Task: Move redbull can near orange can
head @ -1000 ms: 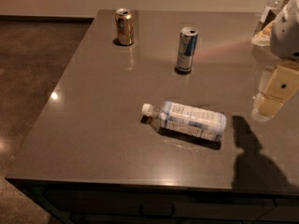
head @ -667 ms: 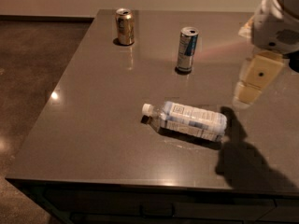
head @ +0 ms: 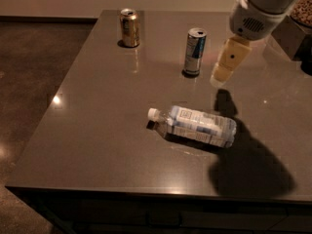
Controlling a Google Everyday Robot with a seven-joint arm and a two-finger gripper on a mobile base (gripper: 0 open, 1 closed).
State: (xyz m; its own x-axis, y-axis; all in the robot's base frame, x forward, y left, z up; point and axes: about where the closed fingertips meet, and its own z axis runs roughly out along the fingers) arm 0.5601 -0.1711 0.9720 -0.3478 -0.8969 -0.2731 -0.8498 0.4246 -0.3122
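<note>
A: What are we logging as changed over the last second?

B: We are logging one change only. The gripper point(head: 219, 78) is travelling in from the 3 o'clock edge of the worktop point(head: 87, 130) toward the redbull can point(head: 194, 51). It is now hanging above the surface just beside the can, at the can's 4 o'clock, and is touching nothing.

A: Are we recording any displacement of the objects?

B: No. We are finding the redbull can standing upright where it was, in the far half of the worktop. The orange can point(head: 129, 28) is standing upright at the redbull can's 10 o'clock, well apart from it. The water bottle point(head: 195, 126) is lying on its side at the redbull can's 6 o'clock, cap pointing to 9 o'clock, also unmoved.

A: Are we reporting the gripper as open or closed?

B: We are reporting it as open. We are also confirming that it is carrying nothing.

A: What are we concluding for the task?

B: We are judging that the approach is nearly complete and the grasp is not yet made. The transfer toward 10 o'clock is entirely ahead. We are flagging one risk: the can is tall and slim, so a sideways nudge from 3 o'clock could be tipping it.
</note>
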